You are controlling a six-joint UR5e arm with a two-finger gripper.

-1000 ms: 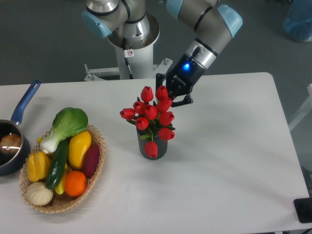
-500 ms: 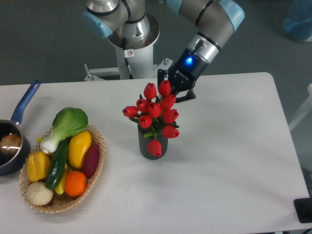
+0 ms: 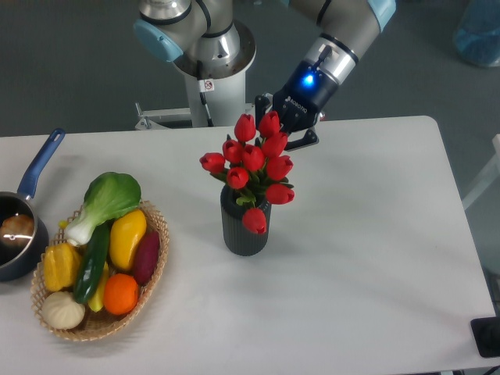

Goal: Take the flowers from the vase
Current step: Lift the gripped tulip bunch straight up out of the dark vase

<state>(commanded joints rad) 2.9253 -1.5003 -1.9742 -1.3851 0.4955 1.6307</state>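
The flowers are a bunch of red tulip buds with green leaves, their lower part still inside the mouth of the vase. The vase is dark, ribbed and cylindrical, standing upright at the table's middle. My gripper comes down from the upper right and is shut on the flowers at the bunch's top right side. The buds hide most of its fingertips.
A wicker basket with vegetables and fruit, including a green leafy vegetable, sits at the front left. A dark pot with a blue handle stands at the left edge. The robot base rises behind the table.
The gripper has risen and shifted slightly right with the flowers. More of the vase's ribbed side now shows below the buds. The vase has stayed in place.
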